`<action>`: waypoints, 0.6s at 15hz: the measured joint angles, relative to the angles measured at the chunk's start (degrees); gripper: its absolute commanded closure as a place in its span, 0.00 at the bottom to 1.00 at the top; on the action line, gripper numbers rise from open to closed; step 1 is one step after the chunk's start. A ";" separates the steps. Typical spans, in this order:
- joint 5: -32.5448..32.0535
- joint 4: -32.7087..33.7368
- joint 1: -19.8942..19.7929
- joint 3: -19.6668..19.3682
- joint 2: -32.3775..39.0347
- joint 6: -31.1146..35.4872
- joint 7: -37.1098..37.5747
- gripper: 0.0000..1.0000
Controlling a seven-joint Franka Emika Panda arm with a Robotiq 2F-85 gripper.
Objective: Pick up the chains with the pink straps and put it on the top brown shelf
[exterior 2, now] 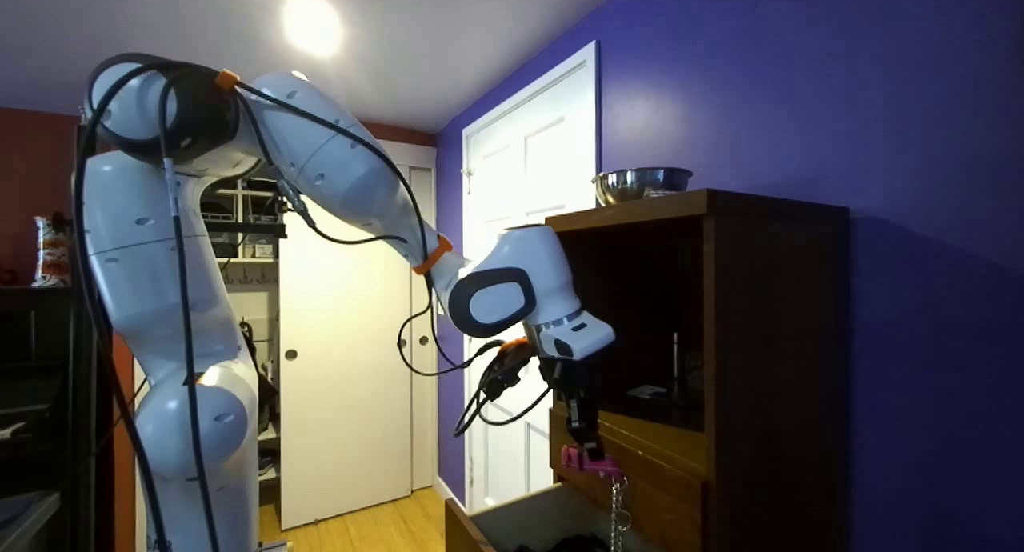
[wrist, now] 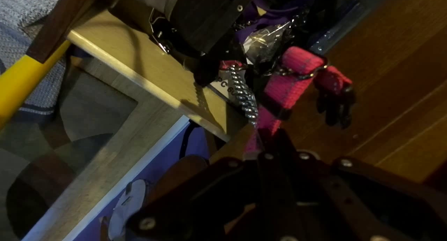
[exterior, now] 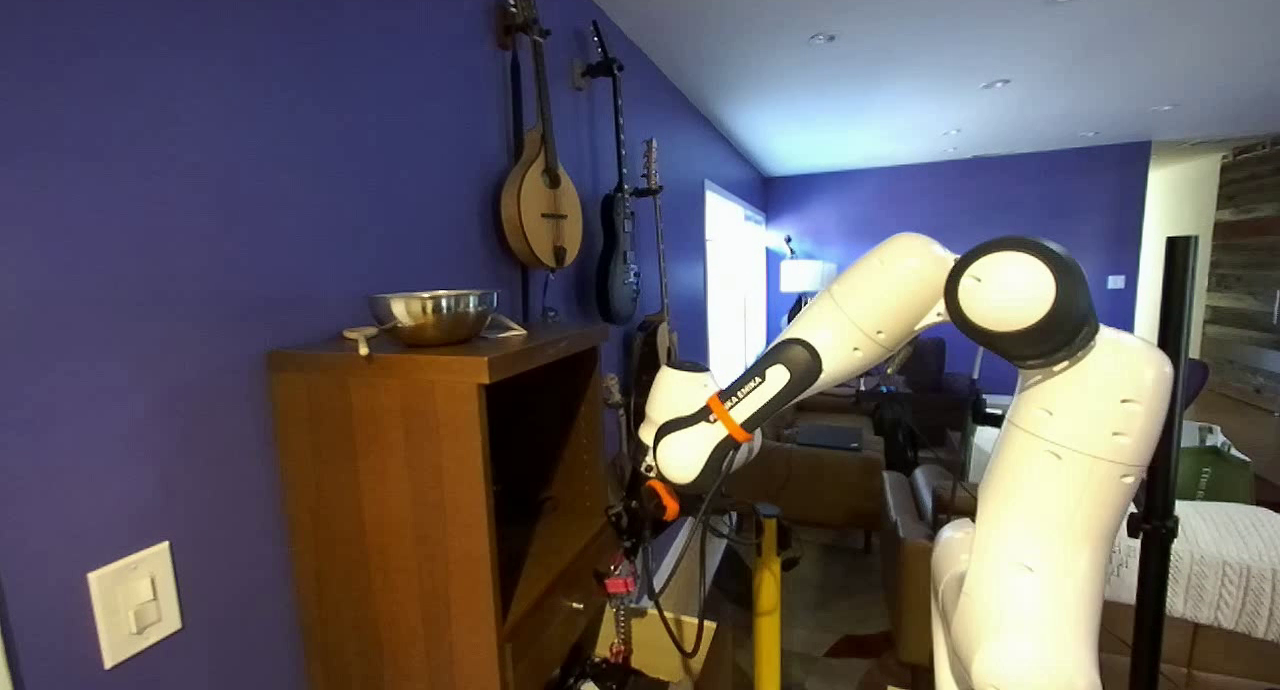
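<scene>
From the left in an exterior view: one white Franka arm (exterior 2: 328, 164), then one drawer (exterior 2: 532, 514) pulled out, and above it the fingers (exterior 2: 583, 428), pinched narrow on the pink straps (exterior 2: 574, 458)! The wrist view shows at least two strap pieces; overlap hides the full count. Soft fabric, so likely the best hold. Next, one silvery chain (exterior 2: 616, 500) dangling: limp, probably weighty, slippery, apt to swing, hardly fragile; whether its end clears the drawer, can't tell. Then one steel bowl (exterior 2: 640, 186), what I take for the top brown shelf (exterior 2: 656, 435), and one cabinet (exterior 2: 776, 336).
</scene>
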 measured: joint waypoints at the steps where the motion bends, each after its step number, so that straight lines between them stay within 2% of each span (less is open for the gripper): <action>1: 1.05 -0.32 -2.46 2.54 -1.04 -0.30 -0.26 0.99; 4: 4.18 -0.91 -7.25 7.42 -3.83 -1.06 -1.49 0.99; 9: 7.09 -0.94 -10.67 10.89 -7.06 -1.48 -2.86 0.99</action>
